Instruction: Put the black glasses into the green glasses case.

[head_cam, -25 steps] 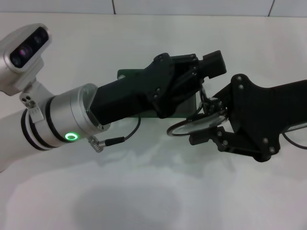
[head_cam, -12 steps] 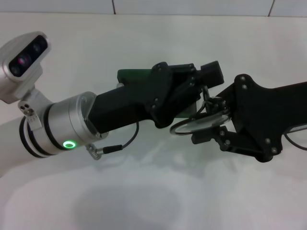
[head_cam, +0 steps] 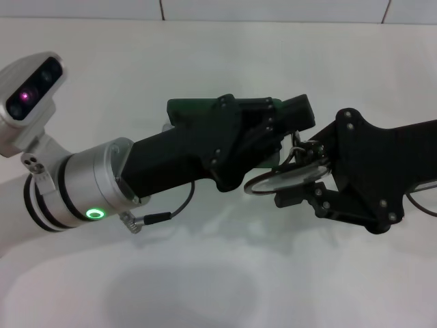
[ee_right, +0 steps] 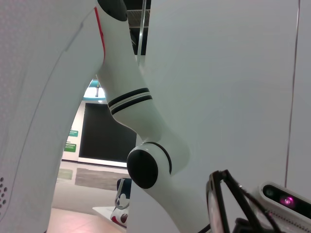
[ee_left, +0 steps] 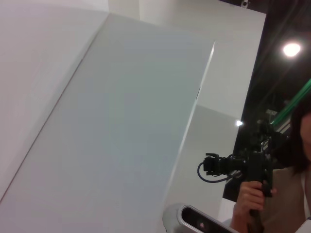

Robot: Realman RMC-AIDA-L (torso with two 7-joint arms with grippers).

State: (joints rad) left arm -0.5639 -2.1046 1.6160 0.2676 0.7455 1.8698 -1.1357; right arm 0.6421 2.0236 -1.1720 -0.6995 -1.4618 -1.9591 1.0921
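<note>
At frame centre in the head view, the left gripper [head_cam: 263,147] lies over the case [head_cam: 194,108], whose dark green edge shows just above the black arm housing, slightly left of centre. This pincer is nearly closed.

Just right of centre, the right gripper [head_cam: 305,179] reaches in from the right edge and has closed its jaws on the glasses [head_cam: 283,179], one clear lens showing as a tilted oval between the two black hands, close beside the case's right end.

The right wrist view catches the glasses' black frame in the lower right corner (with the robot's white body filling much of the picture).

The case rests on a white table [head_cam: 205,273].
</note>
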